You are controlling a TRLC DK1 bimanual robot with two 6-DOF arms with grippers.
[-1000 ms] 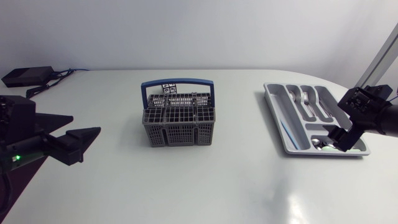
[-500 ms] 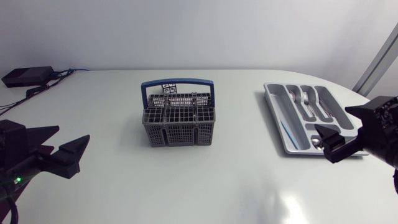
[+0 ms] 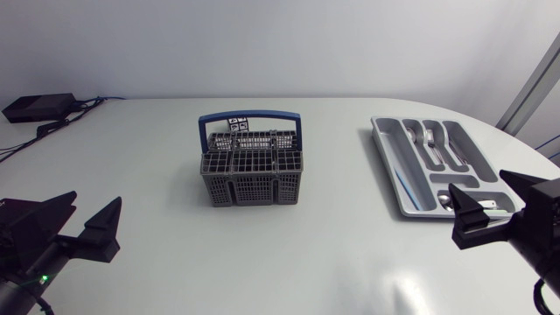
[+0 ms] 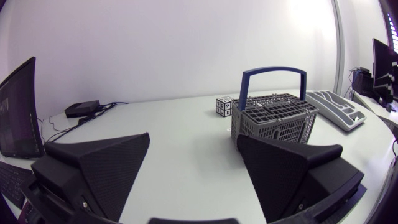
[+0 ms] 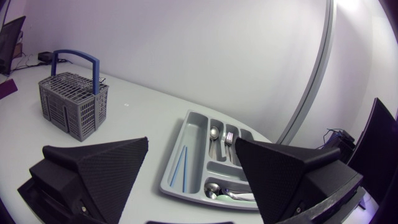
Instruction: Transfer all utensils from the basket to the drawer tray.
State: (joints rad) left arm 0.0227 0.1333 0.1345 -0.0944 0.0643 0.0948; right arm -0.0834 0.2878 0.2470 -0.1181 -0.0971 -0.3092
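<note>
A broad strip of bare tabletop separates the cutlery basket from the drawer tray. The blue handle arches across the basket's top opening. A patterned cube stands just behind the basket.

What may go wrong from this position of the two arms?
1. The open right gripper hangs by the near end of the tray; a careless swing might knock the tray or the spoon lying there.
2. The basket has a grid top that hides its compartments, so a utensil left inside could be missed.
</note>
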